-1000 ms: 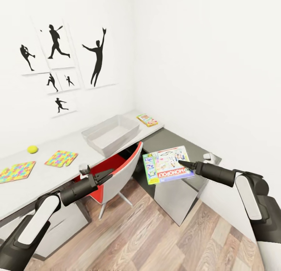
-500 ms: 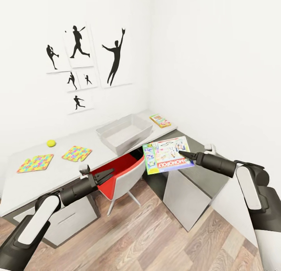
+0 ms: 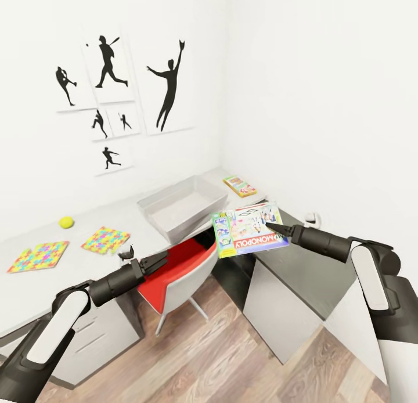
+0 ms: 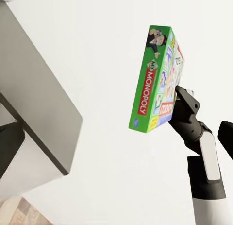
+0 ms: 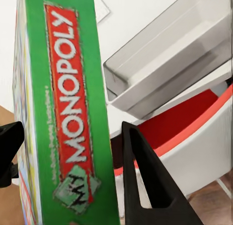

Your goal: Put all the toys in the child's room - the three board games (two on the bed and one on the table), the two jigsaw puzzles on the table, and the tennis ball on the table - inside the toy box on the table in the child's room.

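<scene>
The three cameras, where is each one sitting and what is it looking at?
Head view: up on the robot's head, looking down at the table, toy box and both arms.
Left wrist view: on the left arm, facing the Monopoly box held by the right gripper.
Right wrist view: on the right arm, looking along its fingers past the Monopoly box to the toy box and red chair.
Shared: all three show the Monopoly box.

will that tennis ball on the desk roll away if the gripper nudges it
Probably. The tennis ball is round and sits loose on the flat table, nothing touching it. A sideways nudge would likely send it rolling. It looks small and light, so closing the fingers squarely around it seems safer.
</scene>
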You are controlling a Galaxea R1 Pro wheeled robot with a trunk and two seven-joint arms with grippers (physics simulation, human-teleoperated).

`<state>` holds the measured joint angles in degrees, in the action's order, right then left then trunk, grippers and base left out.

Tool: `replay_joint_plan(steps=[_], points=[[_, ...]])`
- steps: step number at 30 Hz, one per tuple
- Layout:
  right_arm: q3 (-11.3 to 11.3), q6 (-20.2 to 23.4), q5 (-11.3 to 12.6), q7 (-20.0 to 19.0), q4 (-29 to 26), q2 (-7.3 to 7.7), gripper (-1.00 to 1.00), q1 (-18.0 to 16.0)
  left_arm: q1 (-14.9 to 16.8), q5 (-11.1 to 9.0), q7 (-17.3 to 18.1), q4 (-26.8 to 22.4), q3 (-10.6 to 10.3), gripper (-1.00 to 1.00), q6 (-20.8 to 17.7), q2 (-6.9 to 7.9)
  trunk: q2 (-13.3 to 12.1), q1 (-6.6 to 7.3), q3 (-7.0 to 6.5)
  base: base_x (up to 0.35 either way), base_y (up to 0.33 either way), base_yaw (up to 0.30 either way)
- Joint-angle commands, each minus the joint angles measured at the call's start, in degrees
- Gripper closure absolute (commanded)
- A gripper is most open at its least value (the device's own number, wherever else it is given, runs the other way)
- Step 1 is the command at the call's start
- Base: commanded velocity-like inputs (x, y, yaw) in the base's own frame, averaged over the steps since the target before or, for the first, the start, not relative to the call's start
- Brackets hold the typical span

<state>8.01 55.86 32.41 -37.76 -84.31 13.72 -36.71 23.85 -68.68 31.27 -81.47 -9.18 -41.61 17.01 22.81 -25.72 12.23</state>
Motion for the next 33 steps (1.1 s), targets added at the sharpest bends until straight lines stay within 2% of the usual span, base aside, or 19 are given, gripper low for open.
replay_joint_plan(steps=[1,15,33], points=[[0.07,0.39,0.17,-0.21,0.00,-0.01,1.00,-0.07,0.06,-0.39,-0.07,0.00,-0.05,-1.00,-0.32,0.04,0.11,-0.07,0.11,0.315,-0.081,0.003],[0.07,0.39,0.27,-0.32,0.02,-0.01,1.00,-0.12,0.06,-0.32,-0.15,0.00,-0.05,-1.00,-0.25,0.04,0.11,-0.07,0.11,0.293,-0.099,0.025],[0.07,0.39,0.29,-0.30,0.02,-0.01,1.00,-0.12,0.06,-0.31,-0.16,0.00,-0.05,-1.00,-0.28,0.04,0.11,-0.07,0.11,0.048,-0.021,0.250]])
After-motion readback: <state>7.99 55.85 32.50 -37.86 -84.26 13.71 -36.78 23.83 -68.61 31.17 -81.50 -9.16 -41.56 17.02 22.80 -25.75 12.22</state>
